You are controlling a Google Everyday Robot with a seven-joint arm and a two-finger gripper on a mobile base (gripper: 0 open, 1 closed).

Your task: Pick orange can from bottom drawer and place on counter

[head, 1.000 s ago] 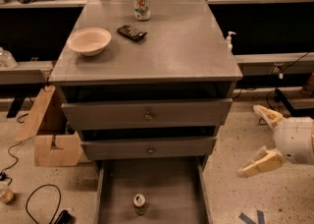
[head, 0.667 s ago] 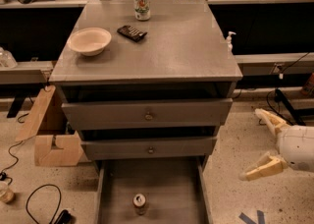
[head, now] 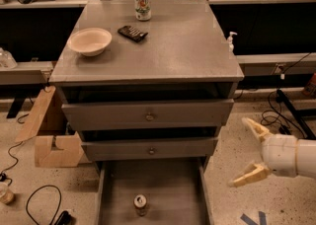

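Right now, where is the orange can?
The orange can stands centred in the open bottom drawer, near its outer end; the open gripper hangs right of the drawer.

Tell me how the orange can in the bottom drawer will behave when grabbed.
The orange can stands upright in the bottom drawer, so a sideways nudge would probably tip and roll it. Its shiny metal may slip or dent. The gripper hangs open right of the drawer.

The gripper (head: 238,152) hangs right of the bottom drawer (head: 170,189), its arm cut by the right edge. The drawer's front runs off the bottom edge. The orange can's (head: 140,204) markings are too small to tell.
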